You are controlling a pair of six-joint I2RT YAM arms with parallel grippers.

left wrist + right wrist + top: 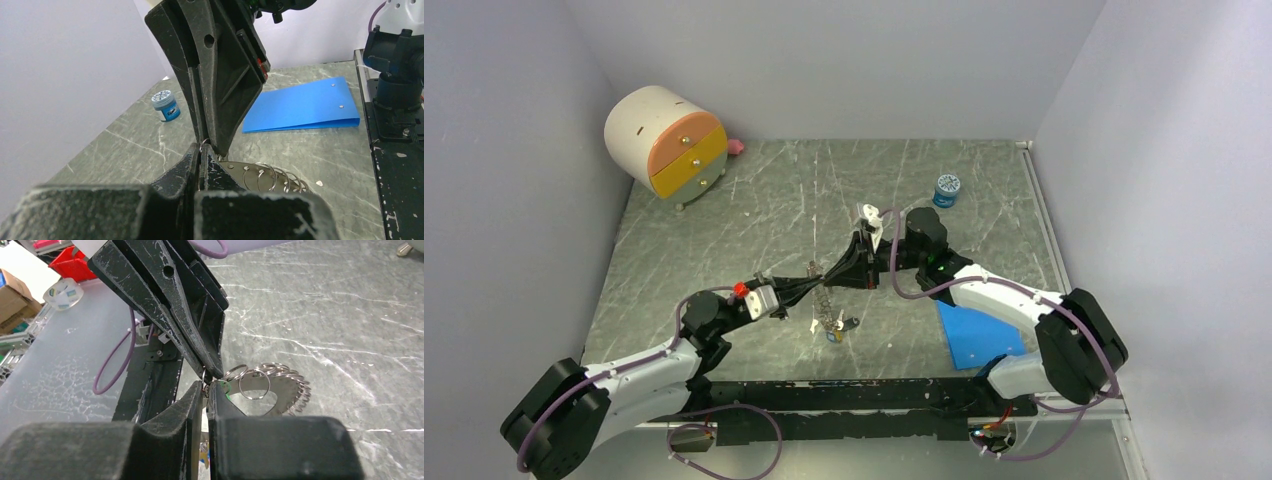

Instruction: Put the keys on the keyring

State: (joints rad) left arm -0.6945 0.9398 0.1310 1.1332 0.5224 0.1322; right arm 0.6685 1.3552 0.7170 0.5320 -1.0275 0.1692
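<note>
Running along the near edge of the table (724, 230) is a black mounting rail (854, 395) carrying both arm bases. The surface beyond it is grey-green with pale stone-like veins and white flecks. Plain pale walls (824, 60) close it in on the left, right and far sides. Nearest on the right lies a blue folder (969, 340), flat and partly hidden under the right arm. Left of it, near mid-table, the keys (836, 330) show as a small cluster with blue and yellow in it, right below the keyring (295, 390). Whether they hang from it or rest on the table cannot be told. The keyring is held off the surface where the two arms meet tip to tip. The left gripper (199, 150) has its jaws pressed together on the keyring's edge. The right gripper (205, 390) has its jaws drawn to a thin slit against that same spot, and whether they grip anything cannot be told. In each wrist view the camera's own gripper fills the lower half and the other gripper crosses the middle, hiding much of the hoop. Farther back on the right stands a small blue jar (946, 189), well apart. In the far left corner sits a round white drawer cabinet (667, 140) with an orange and a yellow drawer, and a pink object (736, 147) is just beside it.
</note>
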